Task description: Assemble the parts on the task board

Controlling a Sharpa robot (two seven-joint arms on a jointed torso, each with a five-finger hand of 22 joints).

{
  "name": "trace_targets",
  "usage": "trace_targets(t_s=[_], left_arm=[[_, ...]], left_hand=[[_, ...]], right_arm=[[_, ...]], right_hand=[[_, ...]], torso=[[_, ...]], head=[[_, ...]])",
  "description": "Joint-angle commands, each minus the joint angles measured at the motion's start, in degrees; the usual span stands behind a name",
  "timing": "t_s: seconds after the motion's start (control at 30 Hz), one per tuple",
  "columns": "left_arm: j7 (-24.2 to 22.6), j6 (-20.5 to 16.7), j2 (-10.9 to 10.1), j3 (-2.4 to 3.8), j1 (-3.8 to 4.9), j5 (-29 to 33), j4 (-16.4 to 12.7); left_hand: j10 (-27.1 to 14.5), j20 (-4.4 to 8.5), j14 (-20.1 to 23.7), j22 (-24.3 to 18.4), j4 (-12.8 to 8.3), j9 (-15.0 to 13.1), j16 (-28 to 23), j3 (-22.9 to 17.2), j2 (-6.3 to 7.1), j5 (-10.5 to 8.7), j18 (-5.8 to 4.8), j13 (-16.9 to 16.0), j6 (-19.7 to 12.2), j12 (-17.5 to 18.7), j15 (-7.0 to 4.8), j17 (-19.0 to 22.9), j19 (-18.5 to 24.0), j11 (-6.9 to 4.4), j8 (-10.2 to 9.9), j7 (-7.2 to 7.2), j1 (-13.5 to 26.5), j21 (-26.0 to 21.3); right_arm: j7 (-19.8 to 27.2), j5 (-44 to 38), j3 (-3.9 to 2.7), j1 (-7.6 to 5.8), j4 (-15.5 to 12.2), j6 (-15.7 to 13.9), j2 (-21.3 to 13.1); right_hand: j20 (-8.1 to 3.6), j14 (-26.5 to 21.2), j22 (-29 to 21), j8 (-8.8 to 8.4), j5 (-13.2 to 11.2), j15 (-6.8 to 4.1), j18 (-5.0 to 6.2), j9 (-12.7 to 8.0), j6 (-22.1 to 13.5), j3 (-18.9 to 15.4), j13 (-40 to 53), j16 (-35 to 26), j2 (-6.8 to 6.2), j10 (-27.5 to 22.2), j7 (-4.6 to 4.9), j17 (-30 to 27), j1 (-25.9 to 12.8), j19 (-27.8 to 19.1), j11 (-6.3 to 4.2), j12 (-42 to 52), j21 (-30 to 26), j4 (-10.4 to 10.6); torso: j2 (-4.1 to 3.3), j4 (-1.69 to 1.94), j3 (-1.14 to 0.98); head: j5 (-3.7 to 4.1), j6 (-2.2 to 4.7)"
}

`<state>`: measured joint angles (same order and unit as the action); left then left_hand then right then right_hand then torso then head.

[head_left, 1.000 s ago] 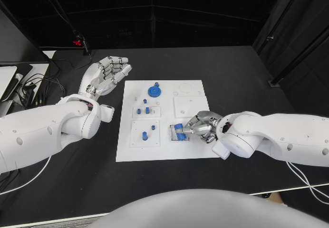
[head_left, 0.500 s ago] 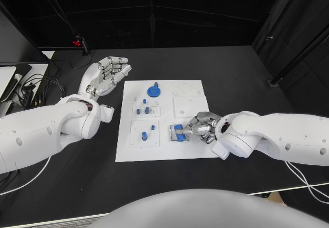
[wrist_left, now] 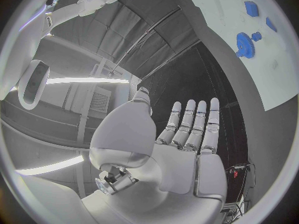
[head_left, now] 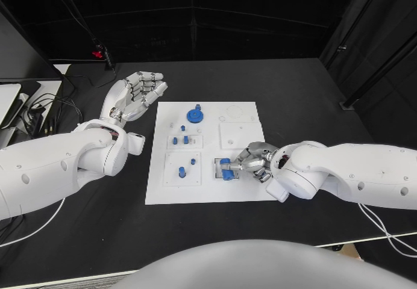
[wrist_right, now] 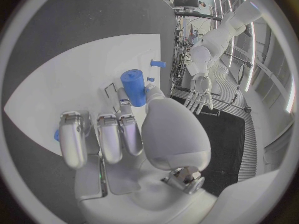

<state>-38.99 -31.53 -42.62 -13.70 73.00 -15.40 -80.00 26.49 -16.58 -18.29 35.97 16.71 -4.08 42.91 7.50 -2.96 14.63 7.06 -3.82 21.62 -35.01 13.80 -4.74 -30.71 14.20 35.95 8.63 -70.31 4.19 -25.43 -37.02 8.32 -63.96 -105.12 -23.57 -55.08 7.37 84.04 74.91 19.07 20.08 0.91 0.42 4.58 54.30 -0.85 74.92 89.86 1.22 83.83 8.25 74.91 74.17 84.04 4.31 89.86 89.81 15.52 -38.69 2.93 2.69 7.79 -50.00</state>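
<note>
The white task board point(head_left: 204, 186) lies in the middle of the table. On its far part sits a blue gear point(head_left: 196, 115), with small blue pegs point(head_left: 180, 140) and a further peg point(head_left: 182, 173) in recesses nearer me. My right hand point(head_left: 253, 160) rests on the board's near right part, its thumb and fingers pinching a blue cylinder point(head_left: 225, 168) lying on its side at a metal-rimmed recess. The cylinder point(wrist_right: 132, 87) lies against the thumb of that hand point(wrist_right: 118, 134). My left hand point(head_left: 135, 93) hovers open off the board's far left corner, fingers straight point(wrist_left: 187, 134).
Bare square recesses point(head_left: 239, 135) lie on the board's right side. Cables and equipment point(head_left: 35, 108) sit at the table's far left edge. The left wrist view catches the board point(wrist_left: 277, 64) and the gear point(wrist_left: 244, 38). Black tabletop point(head_left: 287, 84) surrounds the board.
My right hand has edged slightly left and toward me with the blue cylinder. The left hand has stayed put.
</note>
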Motion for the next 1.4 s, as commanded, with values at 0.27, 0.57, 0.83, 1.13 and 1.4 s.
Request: trace_targets(t_s=[0.27, 0.57, 0.83, 1.13, 1.4], left_arm=[[-4.9, 0.5, 0.1, 0.06, 0.07, 0.0, 0.0], [-4.8, 0.6, 0.1, 0.06, 0.06, 0.0, 0.0], [-4.8, 0.7, 0.1, 0.06, 0.05, 0.0, 0.0], [-4.7, 0.8, 0.1, 0.06, 0.0, 0.0, 0.1], [-4.7, 0.8, 0.1, 0.06, -0.02, 0.0, 0.1]], left_hand=[[-0.2, 0.02, 0.1, -0.1, 0.0, 0.1, 0.4, 0.4, -0.8, 0.43, -0.61, 0.1, -0.3, -0.4, -0.09, 0.1, 0.0, -0.02, 0.4, 7.93, 0.0, 0.3], [-0.2, 0.02, 0.1, -0.1, 0.0, 0.1, 0.4, 0.4, -0.8, 0.43, -0.61, 0.1, -0.3, -0.4, -0.09, 0.1, 0.0, -0.02, 0.4, 7.93, 0.0, 0.3], [-0.1, 0.02, 0.1, -0.1, 0.0, 0.1, 0.4, 0.5, -0.86, 0.51, -0.62, 0.1, -0.3, -0.4, -0.09, 0.2, 0.1, -0.02, 0.4, 7.92, -0.1, 0.3], [-0.1, 0.02, 0.1, -0.1, 0.0, 0.1, 0.4, 0.5, -0.86, 0.51, -0.62, 0.1, -0.3, -0.4, -0.09, 0.2, 0.1, -0.02, 0.4, 7.92, -0.1, 0.3], [-0.1, 0.02, 0.1, -0.2, 0.0, 0.1, 0.5, 0.5, -0.97, 0.73, -0.63, 0.1, -0.2, -0.5, -0.1, 0.3, 0.1, -0.03, 0.5, 7.92, -0.2, 0.3]], right_arm=[[-0.7, -1.2, -0.06, -0.1, 0.1, 1.0, 0.5], [-1.4, -1.8, -0.06, -0.1, 0.2, 1.3, 0.6], [-1.5, -1.9, -0.06, -0.11, 0.2, 1.4, 0.8], [-1.6, -1.9, -0.06, -0.11, 0.3, 1.3, 1.0], [-1.9, -2.0, -0.06, -0.11, 0.3, 1.0, 1.0]], right_hand=[[-0.03, 6.0, 15.1, -0.28, -0.3, 0.17, -0.42, 0.3, -0.6, -1.9, 15.1, 0.1, -0.49, 6.2, 0.45, 15.1, -1.7, 6.0, 0.59, 0.1, 0.2, 0.6], [0.04, 6.0, 15.1, 0.12, -1.0, 0.25, -0.42, 0.7, -1.1, -3.4, 15.1, 0.1, -0.73, 6.2, 0.56, 15.1, -2.7, 6.0, 0.72, 0.1, 0.2, 0.9], [0.15, 6.0, 15.1, 0.61, -3.0, 0.36, -0.42, 1.1, -2.0, -5.2, 15.1, 0.1, -0.51, 6.2, 0.72, 15.1, -4.0, 6.0, 0.86, 0.1, 0.2, 0.9], [0.26, 6.0, 15.1, 1.74, -7.3, 0.44, -0.42, 1.9, -2.6, -7.7, 15.1, 0.1, 0.71, 6.2, 0.72, 15.1, -6.2, 6.0, 0.89, 0.1, 0.2, 1.1], [0.25, 6.0, 15.1, 2.49, -8.5, 0.41, -0.42, 2.4, -2.7, -9.6, 15.1, 0.1, 1.93, 6.2, 0.64, 15.1, -9.4, 6.0, 0.82, 0.1, 0.2, 1.2]], torso=[[-0.01, 0.0, -0.03], [-0.02, -0.02, -0.03], [-0.02, -0.02, -0.04], [-0.03, 0.03, -0.02], [0.0, -0.02, 0.0]], head=[[-0.07, 0.0], [-0.17, 0.0], [-0.22, 0.0], [-0.35, 0.0], [-0.36, 0.0]])
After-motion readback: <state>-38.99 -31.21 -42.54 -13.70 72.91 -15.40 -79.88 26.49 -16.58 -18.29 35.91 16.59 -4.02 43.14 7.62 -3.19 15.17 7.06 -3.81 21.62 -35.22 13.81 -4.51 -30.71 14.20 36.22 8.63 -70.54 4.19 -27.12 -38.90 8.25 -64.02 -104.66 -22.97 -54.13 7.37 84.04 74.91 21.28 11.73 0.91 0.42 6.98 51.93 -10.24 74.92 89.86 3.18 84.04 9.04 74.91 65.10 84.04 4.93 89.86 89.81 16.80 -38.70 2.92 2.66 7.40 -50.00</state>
